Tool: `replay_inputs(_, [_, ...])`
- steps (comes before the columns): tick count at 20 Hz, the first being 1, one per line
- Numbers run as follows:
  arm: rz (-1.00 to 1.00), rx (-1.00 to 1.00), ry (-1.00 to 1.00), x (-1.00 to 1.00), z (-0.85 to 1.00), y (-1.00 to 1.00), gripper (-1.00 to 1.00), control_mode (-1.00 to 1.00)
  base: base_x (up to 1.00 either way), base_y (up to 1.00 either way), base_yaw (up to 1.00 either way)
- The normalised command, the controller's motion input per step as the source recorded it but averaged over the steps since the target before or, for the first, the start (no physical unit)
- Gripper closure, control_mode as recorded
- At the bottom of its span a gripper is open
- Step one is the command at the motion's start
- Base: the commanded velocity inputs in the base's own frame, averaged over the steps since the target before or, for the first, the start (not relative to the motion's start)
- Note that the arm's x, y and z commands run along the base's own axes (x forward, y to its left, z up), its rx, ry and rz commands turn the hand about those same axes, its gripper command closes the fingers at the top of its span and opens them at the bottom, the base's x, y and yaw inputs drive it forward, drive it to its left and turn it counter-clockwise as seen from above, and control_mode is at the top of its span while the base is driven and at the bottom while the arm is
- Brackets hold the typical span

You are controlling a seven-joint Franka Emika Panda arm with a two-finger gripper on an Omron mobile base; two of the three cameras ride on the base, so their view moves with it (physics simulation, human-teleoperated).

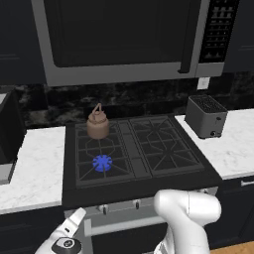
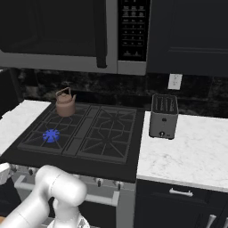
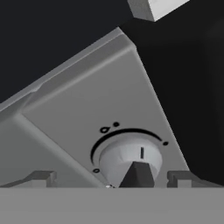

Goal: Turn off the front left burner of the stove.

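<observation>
The wide black gas stove [image 1: 139, 149] is sitting mid-frame in both base views, and its front left burner [image 1: 102, 162], a small round ring under black grates, is burning bright blue left of centre. In the hand view, a round silver knob [image 3: 130, 159] on the stove's silver front strip is sitting low and central, directly ahead of the two-finger gripper [image 3: 111, 180]. The knob's thin dark pointer line is pointing toward the top of the frame. The dark fingertips [image 3: 42, 177] are standing spread, flanking the knob without gripping it.

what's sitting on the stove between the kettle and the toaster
Nothing stands there. Between the kettle and the toaster, the right base view shows only the stove's bare black grates.
</observation>
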Motion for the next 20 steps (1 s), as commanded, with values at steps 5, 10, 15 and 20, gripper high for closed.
replay_inputs(5, [0.0,0.0,-0.01,0.0,0.0,0.0,1.0,-1.0,0.0,0.0,0.0])
replay_inputs(10, [0.0,0.04,0.0,0.01,0.01,0.0,1.0,-1.0,0.0,0.0,0.0])
replay_inputs(15, [-0.03,0.28,0.0,0.01,0.12,0.0,1.0,-1.0,0.0,0.0,0.0])
replay_inputs(20, [-0.09,0.54,0.0,0.0,0.16,-0.13,1.0,-1.0,0.0,0.0,0.0])
